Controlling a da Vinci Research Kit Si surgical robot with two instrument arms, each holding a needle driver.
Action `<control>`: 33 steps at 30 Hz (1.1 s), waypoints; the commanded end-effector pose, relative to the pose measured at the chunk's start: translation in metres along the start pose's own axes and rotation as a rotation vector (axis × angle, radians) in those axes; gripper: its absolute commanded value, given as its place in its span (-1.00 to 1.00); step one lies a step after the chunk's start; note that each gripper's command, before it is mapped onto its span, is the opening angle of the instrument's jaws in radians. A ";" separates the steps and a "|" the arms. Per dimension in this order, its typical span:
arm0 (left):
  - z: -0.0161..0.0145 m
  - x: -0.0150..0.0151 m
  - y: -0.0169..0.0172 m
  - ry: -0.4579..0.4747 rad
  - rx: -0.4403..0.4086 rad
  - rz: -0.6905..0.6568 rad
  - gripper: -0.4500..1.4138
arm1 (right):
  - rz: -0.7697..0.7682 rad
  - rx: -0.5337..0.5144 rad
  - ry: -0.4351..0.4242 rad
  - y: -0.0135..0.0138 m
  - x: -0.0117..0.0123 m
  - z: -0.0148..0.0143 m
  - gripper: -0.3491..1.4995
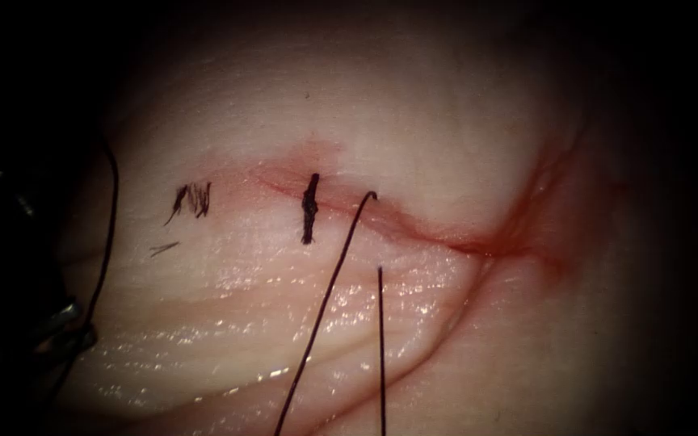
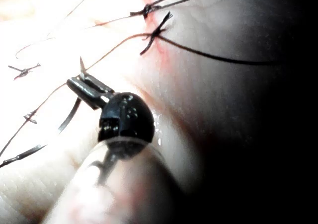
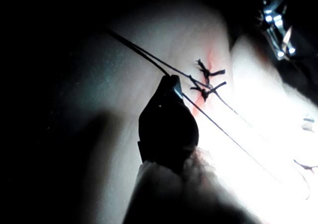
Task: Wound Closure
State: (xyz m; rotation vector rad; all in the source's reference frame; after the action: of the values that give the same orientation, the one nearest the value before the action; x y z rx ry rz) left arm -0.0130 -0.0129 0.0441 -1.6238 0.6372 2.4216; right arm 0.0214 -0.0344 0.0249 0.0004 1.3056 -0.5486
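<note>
The endoscope view shows the tissue point(image 1: 414, 121) with its cut point(image 1: 414, 230) running across, reddened by red fluid point(image 1: 527, 234) toward the right. One dark knotted stitch point(image 1: 309, 208) crosses the cut; thread point(image 1: 325, 307) rises from the lower edge and enters beside it. Cut ends of thread point(image 1: 194, 199) lie left of the stitch. The left tool point(image 2: 82, 85), seen in the left wrist view, has its jaws closed on the curved needle point(image 2: 69, 118) near its middle, clear of the tissue. The right tool point(image 3: 171, 82), seen in the right wrist view, meets the thread; whether its jaws grip it I cannot tell.
</note>
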 end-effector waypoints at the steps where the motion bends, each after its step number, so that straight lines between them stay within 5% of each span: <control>1: 0.0006 -0.0002 0.0005 0.001 0.000 0.000 -1.00 | -0.001 -0.001 0.006 0.0000 0.0002 0.0009 -1.00; 2: 0.0006 -0.0002 0.0005 0.001 0.000 0.000 -1.00 | 0.003 -0.013 0.010 0.0003 0.0002 0.0009 -1.00; 5: 0.0006 -0.0002 0.0005 0.004 -0.002 0.000 -1.00 | 0.034 -0.137 0.009 0.0021 -0.0005 0.0002 0.12; 6: 0.0006 -0.0002 0.0005 0.004 -0.002 0.000 -1.00 | 0.047 -0.176 0.013 0.0028 -0.0009 -0.0001 0.40; 8: 0.0006 -0.0002 0.0006 0.002 -0.004 0.001 -1.00 | 0.076 -0.243 0.004 0.0044 -0.0021 -0.0009 0.63; 16: 0.0007 -0.0003 0.0006 0.004 -0.005 0.001 -1.00 | 0.097 -0.322 -0.087 0.0085 -0.0096 -0.0027 0.74; 24: 0.0007 -0.0004 0.0007 0.003 -0.007 0.002 -1.00 | 0.131 -0.364 -0.128 0.0087 -0.0173 -0.0029 0.76; 33: 0.0008 -0.0005 0.0007 0.004 -0.007 0.003 -1.00 | 0.342 -0.447 0.027 0.0069 -0.0168 -0.0082 0.96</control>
State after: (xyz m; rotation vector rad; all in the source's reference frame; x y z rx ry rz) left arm -0.0131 -0.0130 0.0444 -1.6300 0.6326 2.4271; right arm 0.0135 -0.0194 0.0353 -0.1403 1.4038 0.0489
